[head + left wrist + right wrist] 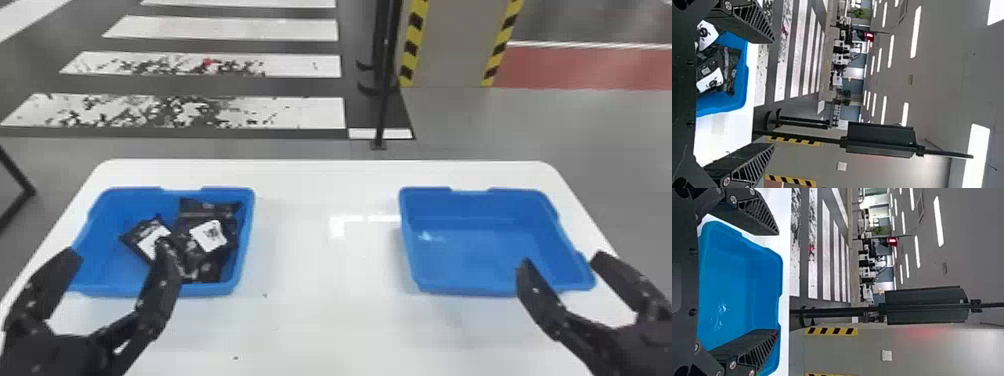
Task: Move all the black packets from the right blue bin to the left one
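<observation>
Left gripper [120, 251] spread wide, black packets [194, 246] in left blue bin [107, 262] beyond, right gripper [561, 260] wide, right blue bin [465, 255] beyond.

Black packets [210, 237] in left bin [110, 237]

White table [320, 310], 2 blue bins [460, 255]

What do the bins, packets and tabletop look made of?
Left bin and right bin: likely molded plastic, semi-gloss; uniform blue, rounded corners, highlights on the right one's floor. Black packets: probably thin plastic or foil film, slightly shiny; creases, flat edges. Tabletop: glossy white, laminate or coated board, can't tell; it mirrors bright patches.
</observation>
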